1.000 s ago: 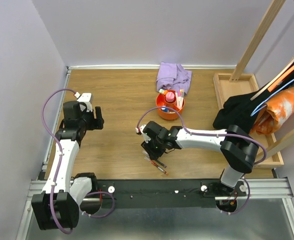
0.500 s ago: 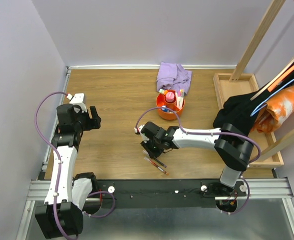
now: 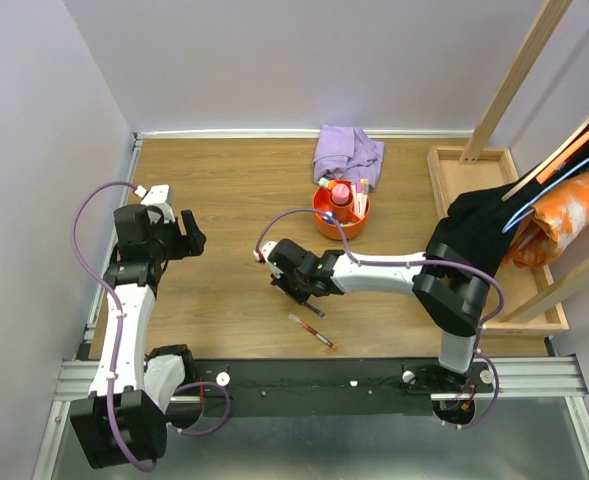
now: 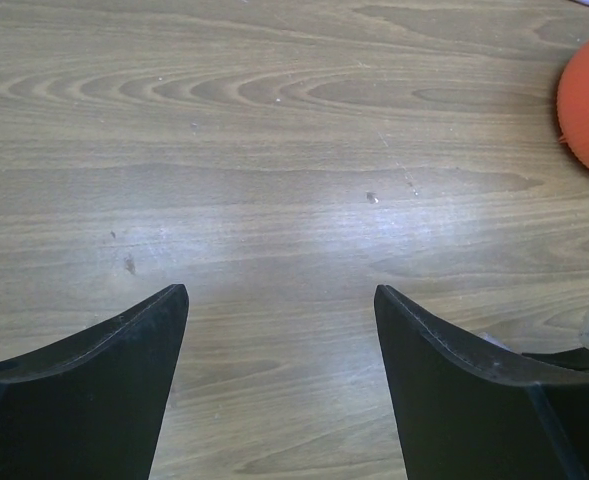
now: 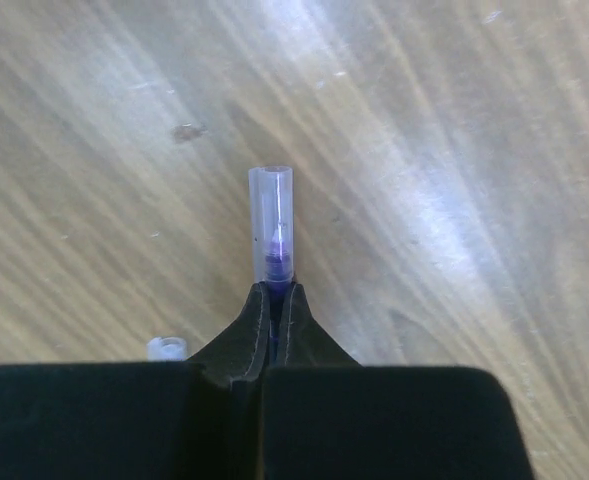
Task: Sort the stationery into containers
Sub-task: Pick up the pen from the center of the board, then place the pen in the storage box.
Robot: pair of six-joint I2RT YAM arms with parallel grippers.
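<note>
A clear-capped pen with a purple tip sticks out of the right gripper, which is pinched tight on its barrel (whether the pen touches the wood cannot be told). That arm reaches low across the table toward 9 o'clock. A red pen lies at the gripper's 5 o'clock and the orange cup stands at its 1 o'clock. The left gripper hangs at the table's 9 o'clock, jaws wide, holding nothing.
</note>
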